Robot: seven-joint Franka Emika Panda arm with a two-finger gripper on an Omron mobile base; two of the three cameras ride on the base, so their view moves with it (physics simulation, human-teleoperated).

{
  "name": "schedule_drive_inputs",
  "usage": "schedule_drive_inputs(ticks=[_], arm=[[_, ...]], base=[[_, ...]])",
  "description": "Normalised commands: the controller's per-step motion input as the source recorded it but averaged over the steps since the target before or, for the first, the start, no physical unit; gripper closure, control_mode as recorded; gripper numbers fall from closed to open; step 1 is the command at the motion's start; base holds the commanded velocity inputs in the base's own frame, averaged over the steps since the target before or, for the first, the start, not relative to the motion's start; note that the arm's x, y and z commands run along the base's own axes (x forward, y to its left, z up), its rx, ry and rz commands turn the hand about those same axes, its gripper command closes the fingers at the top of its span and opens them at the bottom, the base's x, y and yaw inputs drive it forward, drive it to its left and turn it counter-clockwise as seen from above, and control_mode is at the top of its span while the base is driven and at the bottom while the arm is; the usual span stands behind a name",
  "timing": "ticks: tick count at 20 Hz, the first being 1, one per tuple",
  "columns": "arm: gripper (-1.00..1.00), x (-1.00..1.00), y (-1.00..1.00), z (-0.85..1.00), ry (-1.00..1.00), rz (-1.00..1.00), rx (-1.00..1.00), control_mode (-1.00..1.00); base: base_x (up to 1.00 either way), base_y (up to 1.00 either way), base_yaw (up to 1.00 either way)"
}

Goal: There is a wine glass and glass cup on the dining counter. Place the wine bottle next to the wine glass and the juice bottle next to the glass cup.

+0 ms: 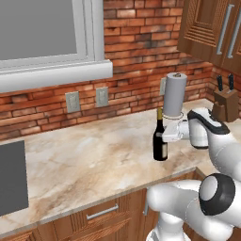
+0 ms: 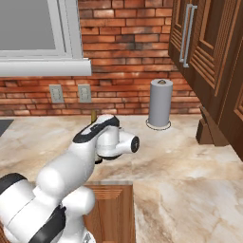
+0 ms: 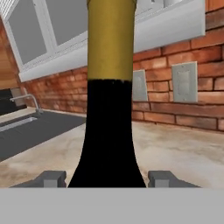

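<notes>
one wine bottle (image 1: 160,141) upright on marbled worktop (image 1: 84,160), near front edge; pale label on its body, no writing readable. claw (image 3: 106,178) at bottle's shoulder, fingertips (image 3: 51,178) spread either side of dark glass; contact unclear, cannot tell if pinching. paper towel roll (image 2: 160,109) farther back by brick wall (image 2: 128,57), knife block (image 1: 226,103) right.

The tall near-black glass wine bottle (image 1: 160,146) looked smooth and dark, with a matt tan-gold foil over its narrow neck. The beige marbled stone bench (image 1: 89,160) had a polished, veined surface. Behind it the red brick wall (image 1: 136,42) looked rough and matt. The brown wooden cabinet doors (image 2: 209,52) showed grain and carried brushed metal handles (image 2: 188,33). The grey paper towel roll (image 2: 160,109) looked soft and matt.
</notes>
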Motion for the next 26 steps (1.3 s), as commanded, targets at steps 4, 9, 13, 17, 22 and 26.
schedule_drive_inputs(ticks=[4, 9, 13, 17, 22, 26], arm=[[1.0, -0.28, 0.15, 0.42, 0.0, 0.0, -0.01, -1.0], [1.0, -0.27, 0.15, 0.36, 0.0, 0.0, -0.01, -1.0], [1.0, -0.29, 0.15, 0.28, -0.03, 0.0, -0.01, -1.0], [1.0, -0.34, 0.15, 0.26, -0.11, 0.06, -0.03, -1.0], [1.0, -0.32, 0.1, 0.29, -0.18, 0.12, -0.04, -1.0], [1.0, -0.22, 0.09, 0.28, -0.16, 0.09, -0.07, -1.0]], base=[[0.0, 0.0, 0.0], [0.0, 0.0, 0.0], [0.0, 0.0, 0.0], [0.0, 0.0, 0.0], [0.0, 0.0, 0.0], [0.0, 0.0, 0.0]])
